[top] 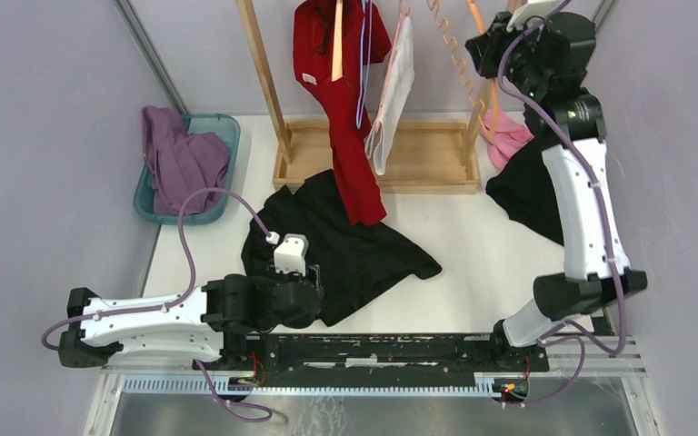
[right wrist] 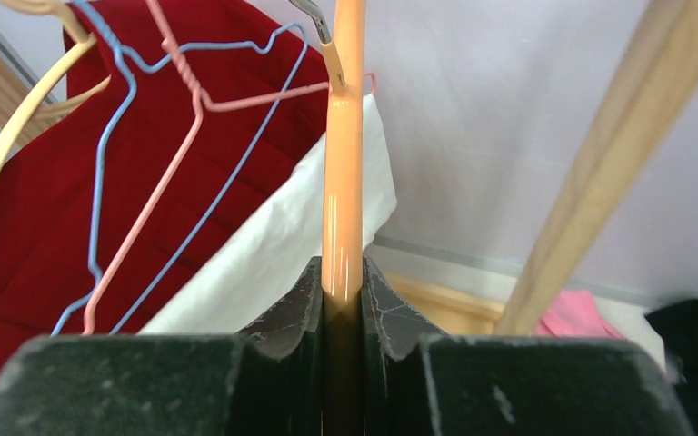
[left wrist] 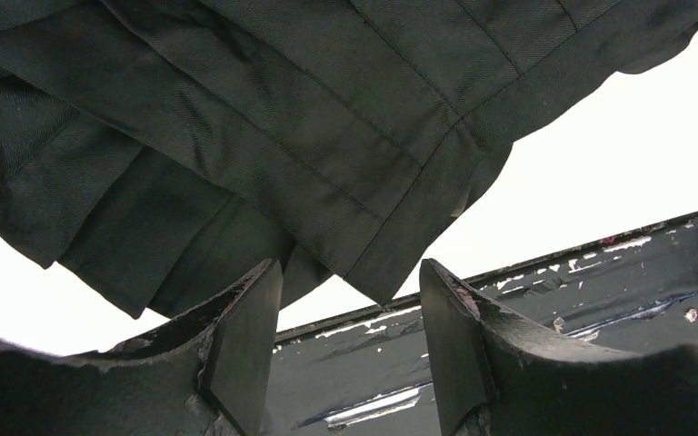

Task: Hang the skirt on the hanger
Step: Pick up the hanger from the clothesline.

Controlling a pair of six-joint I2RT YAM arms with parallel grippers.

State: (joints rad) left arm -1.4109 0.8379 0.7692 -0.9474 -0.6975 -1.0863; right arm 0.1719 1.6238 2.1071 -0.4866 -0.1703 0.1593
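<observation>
Skirt (top: 354, 245): we saw it lying spread on the desk (top: 482, 263).
Right end effector (right wrist: 344, 282): we found it clamped on the orange hanger (right wrist: 343, 182).
Left end effector (left wrist: 350, 277): we found it open, just beside the hem.

Robotics lab test cell, plain lilac partition walls (top: 45, 136), white tabletop (top: 482, 263), left arm (top: 145, 318) and right arm (top: 582, 209) bolted to black rail (top: 373, 350), staged wooden clothes rack (top: 266, 82), teal laundry basket (top: 223, 121).

Purple cloth (top: 177, 156) in teal basket (top: 222, 126), red garment (top: 345, 118)
</observation>
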